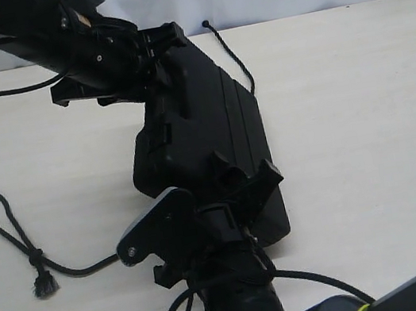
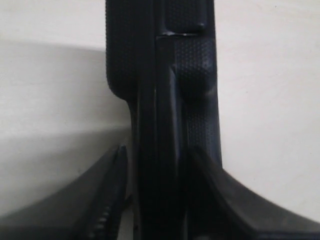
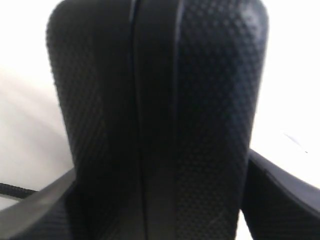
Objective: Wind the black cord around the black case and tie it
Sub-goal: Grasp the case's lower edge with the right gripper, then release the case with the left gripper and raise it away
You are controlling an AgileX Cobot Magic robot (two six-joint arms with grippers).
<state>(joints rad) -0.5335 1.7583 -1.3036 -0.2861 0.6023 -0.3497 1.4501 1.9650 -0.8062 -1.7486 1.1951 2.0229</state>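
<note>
Both ends of the black case (image 1: 201, 116), mid-frame, were pinched, upper by your left end effector (image 1: 146, 54), lower by your right end effector (image 1: 241, 182), while the black cord (image 1: 19, 229) lay slack on the bench (image 1: 359, 97); wrapping looked barely begun, so you'd next need one freed for the cord.

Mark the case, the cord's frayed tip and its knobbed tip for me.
case (image 1: 213, 114), exterior view, lid middle.
frayed tip (image 1: 44, 287), exterior view, the tuft.
knobbed tip (image 1: 205, 23), exterior view, the knob.

The black case (image 1: 202, 124), clamped by the left gripper (image 1: 161, 49) and the right gripper (image 1: 245, 173), blocks the middle. The black cord (image 1: 35, 255) crosses the left of the table (image 1: 366, 136) (its right part lies free).
</note>
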